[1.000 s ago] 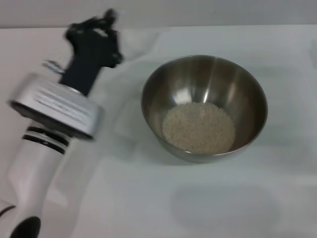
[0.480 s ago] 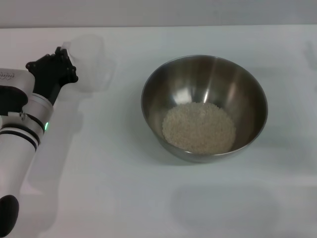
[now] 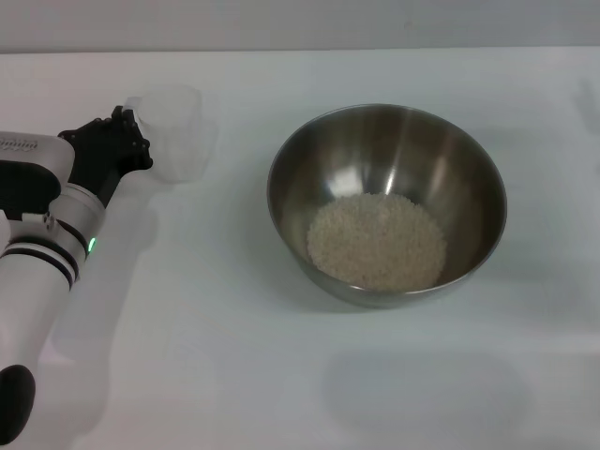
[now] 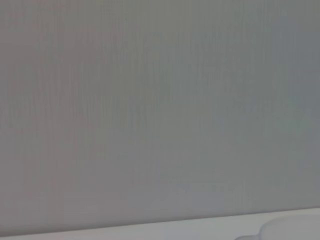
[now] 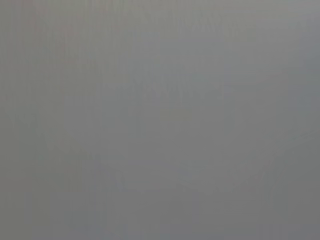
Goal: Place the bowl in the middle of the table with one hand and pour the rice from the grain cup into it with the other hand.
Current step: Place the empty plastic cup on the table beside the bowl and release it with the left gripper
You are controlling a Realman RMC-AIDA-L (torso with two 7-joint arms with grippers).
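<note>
The steel bowl stands in the middle of the white table, with a heap of rice in its bottom. My left gripper is at the table's left, shut on the handle side of the clear grain cup. The cup is upright, looks empty, and sits low over or on the table, well apart from the bowl. A bit of the cup's rim shows in the left wrist view. My right gripper is out of view.
The left arm reaches in from the lower left, with a green light on its wrist. A grey wall runs behind the table's far edge. The right wrist view shows only flat grey.
The left arm has swung left, away from the bowl, and turned the cup back upright. It has lowered the cup at the table's left. The bowl and rice have not moved.
</note>
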